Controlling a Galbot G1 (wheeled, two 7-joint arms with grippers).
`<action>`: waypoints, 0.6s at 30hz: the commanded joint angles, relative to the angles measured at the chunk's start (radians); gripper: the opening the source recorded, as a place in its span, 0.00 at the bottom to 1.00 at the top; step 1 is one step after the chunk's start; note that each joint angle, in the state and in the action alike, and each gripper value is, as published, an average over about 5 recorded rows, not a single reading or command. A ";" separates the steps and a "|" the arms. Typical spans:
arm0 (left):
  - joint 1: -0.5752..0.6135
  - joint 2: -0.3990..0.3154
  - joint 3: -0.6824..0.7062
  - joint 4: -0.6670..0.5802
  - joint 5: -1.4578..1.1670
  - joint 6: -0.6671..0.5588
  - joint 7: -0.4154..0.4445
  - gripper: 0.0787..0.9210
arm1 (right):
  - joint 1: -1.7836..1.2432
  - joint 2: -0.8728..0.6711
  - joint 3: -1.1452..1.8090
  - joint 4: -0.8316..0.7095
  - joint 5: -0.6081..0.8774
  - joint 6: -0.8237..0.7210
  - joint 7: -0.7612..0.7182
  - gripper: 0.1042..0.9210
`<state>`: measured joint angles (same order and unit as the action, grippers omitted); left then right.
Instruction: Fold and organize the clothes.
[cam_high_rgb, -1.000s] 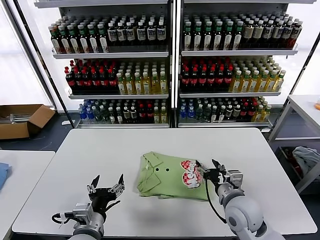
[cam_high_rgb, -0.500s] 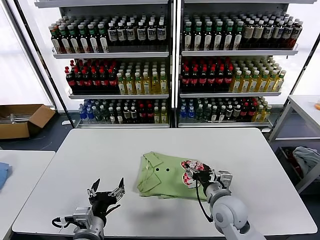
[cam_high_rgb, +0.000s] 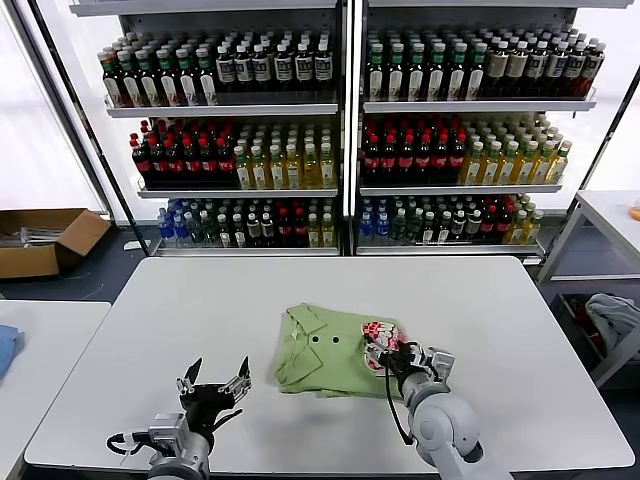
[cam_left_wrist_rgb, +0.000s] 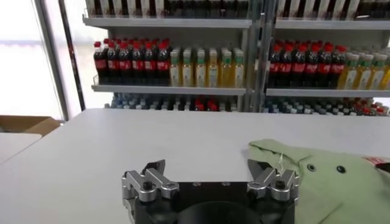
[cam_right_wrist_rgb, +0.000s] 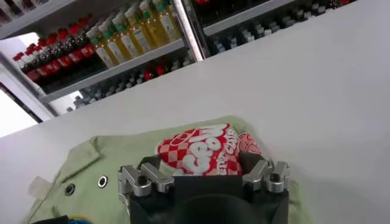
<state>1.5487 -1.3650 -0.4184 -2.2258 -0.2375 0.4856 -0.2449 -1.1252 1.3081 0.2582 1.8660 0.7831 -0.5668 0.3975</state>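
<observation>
1. Head view: I see the folded light green polo shirt (cam_high_rgb: 335, 352) lying mid-tabletop (cam_high_rgb: 200, 310); my right tool (cam_high_rgb: 392, 356) sits over its checkered print, jaws spread, gripping nothing.
2. Left wrist view: my left tool (cam_left_wrist_rgb: 210, 182) hovers released above bare tabletop, beside the shirt's collar.
3. Right wrist view: the right tool's fingers (cam_right_wrist_rgb: 143, 178) straddle the red-and-white print (cam_right_wrist_rgb: 204, 149).

left gripper (cam_high_rgb: 213, 381) raised at near left, jaws spread wide, holding nothing, right gripper (cam_high_rgb: 402, 355) low at near right, jaws wide apart
</observation>
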 joint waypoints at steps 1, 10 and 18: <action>0.002 0.000 -0.001 0.003 0.000 0.001 0.003 0.88 | -0.004 -0.020 0.009 0.209 -0.032 -0.001 -0.031 0.88; 0.011 -0.012 -0.009 -0.022 -0.001 -0.003 0.002 0.88 | -0.090 -0.084 -0.133 0.327 -0.227 -0.011 -0.058 0.88; 0.029 -0.014 -0.012 -0.038 0.002 -0.006 0.002 0.88 | -0.147 -0.104 -0.207 0.229 -0.280 -0.012 0.007 0.88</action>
<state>1.5680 -1.3757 -0.4316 -2.2535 -0.2378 0.4813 -0.2433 -1.2047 1.2323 0.1473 2.0905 0.6111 -0.5777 0.3715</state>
